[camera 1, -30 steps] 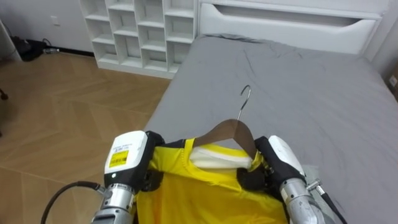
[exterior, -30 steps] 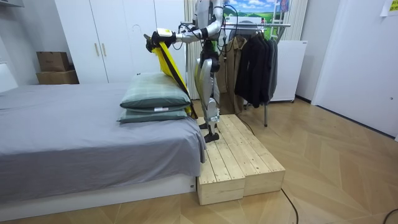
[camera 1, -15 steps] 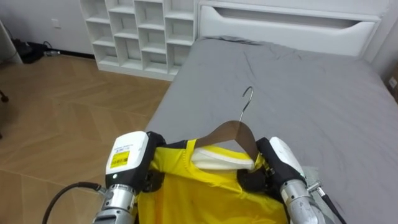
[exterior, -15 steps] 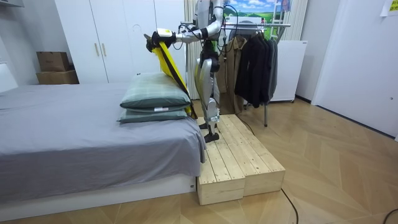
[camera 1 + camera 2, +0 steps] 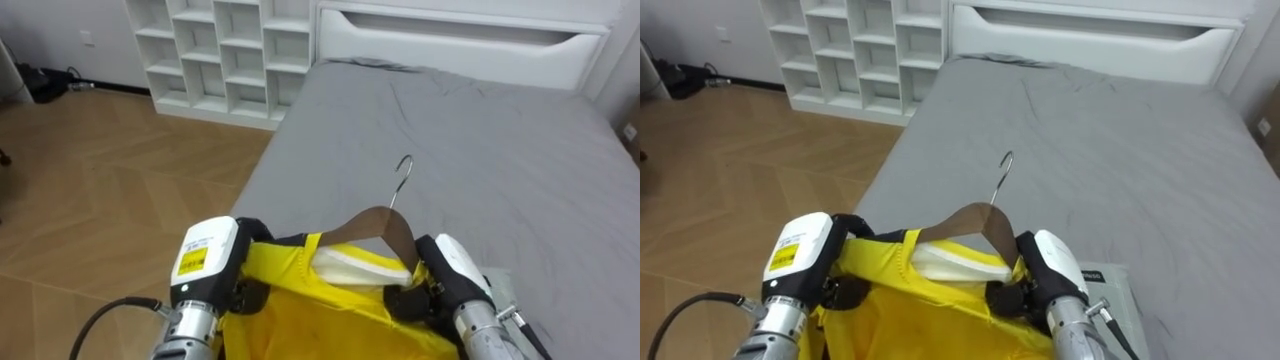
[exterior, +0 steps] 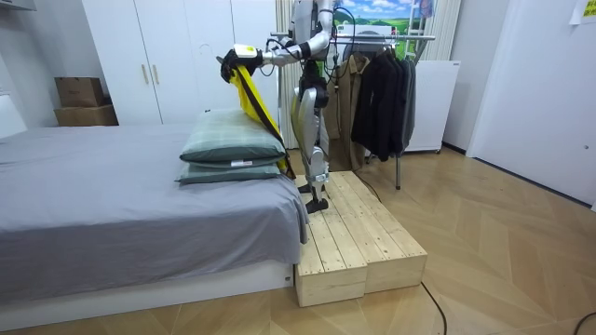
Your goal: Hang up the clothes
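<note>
Standing on a wooden platform hard against the bed, facing across the grey cover, with stacked pillows just below the raised arms. Behind the back, towards the room view's right: a clothes rack already hung with dark coats. Off to the left past the mattress, a white shelf unit on the wooden floor.

Held up at chest height over the edge of the bed: a yellow garment, draped on a wooden hanger and trailing down from it. Long axis of the hanger running straight across the body, one shoulder end at each side. Left hand closed on the garment at the left end, right hand closed on it at the right end, both equally near, neither free. Metal hook rising from the middle and leaning forward, out over the bed, clear of everything.

So: hook aimed away from the rack, rail directly opposite. Judged from this, calls for a turn about on the platform before any reach, bringing the hanger's length in line with the rail and the hook above it. Worth minding the platform's edge and the coats crowding the rail.
</note>
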`<state>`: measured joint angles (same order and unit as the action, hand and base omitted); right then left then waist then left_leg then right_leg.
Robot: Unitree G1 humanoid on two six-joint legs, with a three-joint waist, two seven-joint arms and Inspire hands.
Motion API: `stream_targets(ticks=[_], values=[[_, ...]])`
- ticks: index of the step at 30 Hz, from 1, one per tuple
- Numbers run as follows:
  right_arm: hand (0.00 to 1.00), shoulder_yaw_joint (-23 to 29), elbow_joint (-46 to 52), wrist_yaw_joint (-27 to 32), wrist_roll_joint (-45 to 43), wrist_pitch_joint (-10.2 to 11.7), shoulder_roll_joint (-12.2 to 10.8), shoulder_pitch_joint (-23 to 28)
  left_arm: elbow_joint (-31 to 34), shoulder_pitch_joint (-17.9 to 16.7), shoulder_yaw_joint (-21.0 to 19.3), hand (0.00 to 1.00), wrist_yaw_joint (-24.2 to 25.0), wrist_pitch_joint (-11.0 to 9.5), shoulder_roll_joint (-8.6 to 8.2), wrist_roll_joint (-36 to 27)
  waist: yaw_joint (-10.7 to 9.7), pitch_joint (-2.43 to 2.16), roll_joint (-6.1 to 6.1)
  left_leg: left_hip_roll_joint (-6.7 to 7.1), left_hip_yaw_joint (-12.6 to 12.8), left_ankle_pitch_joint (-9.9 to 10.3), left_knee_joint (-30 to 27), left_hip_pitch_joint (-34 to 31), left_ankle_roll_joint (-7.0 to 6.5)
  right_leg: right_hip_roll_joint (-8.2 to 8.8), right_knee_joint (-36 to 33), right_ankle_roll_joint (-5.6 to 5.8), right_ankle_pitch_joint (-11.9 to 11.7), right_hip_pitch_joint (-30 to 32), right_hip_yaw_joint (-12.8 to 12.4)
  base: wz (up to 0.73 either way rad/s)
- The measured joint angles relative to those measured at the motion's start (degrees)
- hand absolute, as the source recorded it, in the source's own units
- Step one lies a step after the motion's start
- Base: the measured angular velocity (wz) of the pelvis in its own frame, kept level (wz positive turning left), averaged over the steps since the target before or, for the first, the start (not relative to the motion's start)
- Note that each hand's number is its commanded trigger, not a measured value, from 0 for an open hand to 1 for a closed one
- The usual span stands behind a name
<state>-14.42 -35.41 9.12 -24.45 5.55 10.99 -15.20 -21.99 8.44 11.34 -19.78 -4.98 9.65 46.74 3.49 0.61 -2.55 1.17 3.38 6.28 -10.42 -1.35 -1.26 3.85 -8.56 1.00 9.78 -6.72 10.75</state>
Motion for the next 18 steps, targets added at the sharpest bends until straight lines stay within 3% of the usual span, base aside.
stream_targets(ticks=[8,18], values=[[1.00,0.0,0.0,-0.1,-0.2,0.0,0.0,0.6,-0.3,0.0,0.0,0.00,0.0,0.0,-0.02,-0.2,0.0,0.04,-0.08,-0.11,1.2,0.0,0.5,0.3,-0.01,0.02,0.0,0.00,0.0,0.4,-1.2,-0.07],[1.00,-0.1,-1.0,-0.6,-0.4,-0.1,0.0,0.8,-1.8,0.0,0.1,0.00,0.0,-0.4,-0.12,-5.8,0.0,0.07,-0.11,-0.13,1.3,0.0,0.8,0.6,0.00,0.03,0.0,0.00,0.0,0.3,-1.2,0.00]])
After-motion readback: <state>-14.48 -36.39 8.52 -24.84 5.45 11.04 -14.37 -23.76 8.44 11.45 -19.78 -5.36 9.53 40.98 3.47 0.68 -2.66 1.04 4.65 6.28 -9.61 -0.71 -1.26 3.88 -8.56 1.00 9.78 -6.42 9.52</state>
